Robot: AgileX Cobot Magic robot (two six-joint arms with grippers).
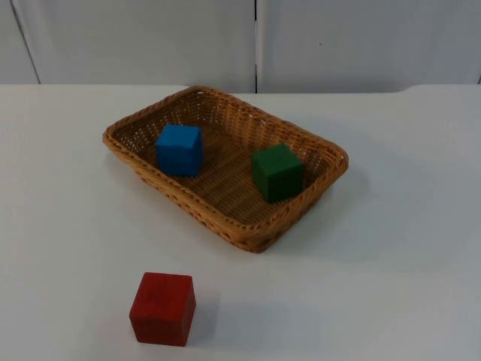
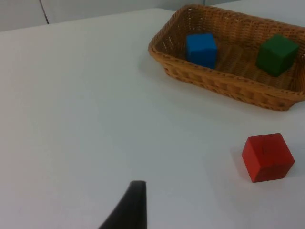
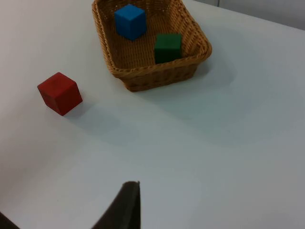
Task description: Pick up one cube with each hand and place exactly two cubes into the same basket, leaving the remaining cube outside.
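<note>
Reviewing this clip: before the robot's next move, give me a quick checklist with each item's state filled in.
1. Two cubes in basket: ok, blue cube and green cube sit inside.
2. Both in one basket: ok.
3. Third cube outside: ok, red cube stands on the table, apart from the basket.
4. Cubes free of grippers: ok, nothing touches them.
5. Gripper fingers open or shut: right open, left cannot tell.

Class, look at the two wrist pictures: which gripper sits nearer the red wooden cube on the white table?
Left, by a little. The red wooden cube looks larger and closer past the left gripper's fingertip than past the right gripper's fingertip, which views it from farther off.
</note>
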